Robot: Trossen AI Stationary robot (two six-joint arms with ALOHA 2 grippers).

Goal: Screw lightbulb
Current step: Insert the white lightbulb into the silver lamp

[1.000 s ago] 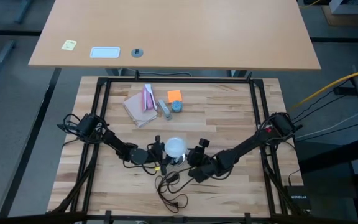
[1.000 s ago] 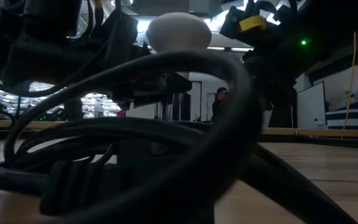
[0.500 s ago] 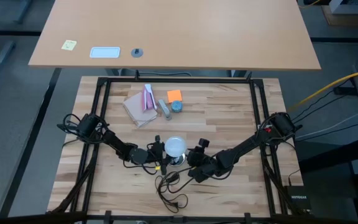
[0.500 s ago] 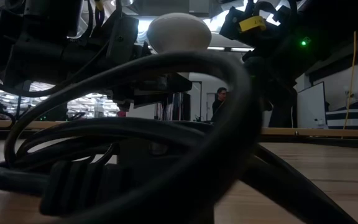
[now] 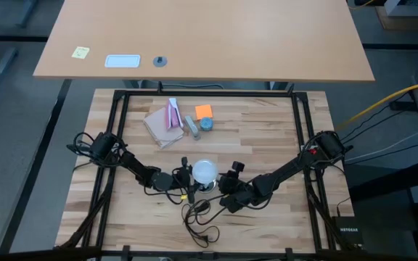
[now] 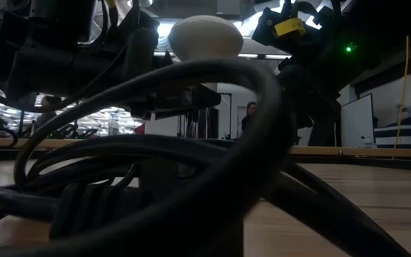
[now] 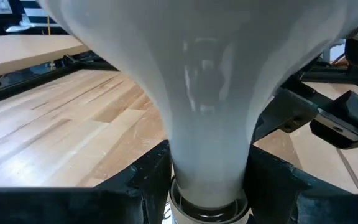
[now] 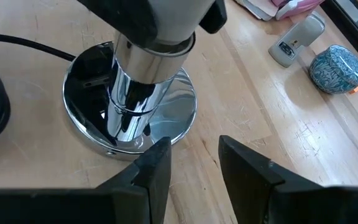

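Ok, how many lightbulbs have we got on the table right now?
1. The lightbulb stands upright over the socket at the table's near middle, with the left gripper shut on its neck. Nothing suggests another, though the clutter behind could hide one.

The text NETGEAR seems readable on the black box.

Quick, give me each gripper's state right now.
Left gripper: shut on the lightbulb neck.
Right gripper: open, holding nothing, beside the socket.
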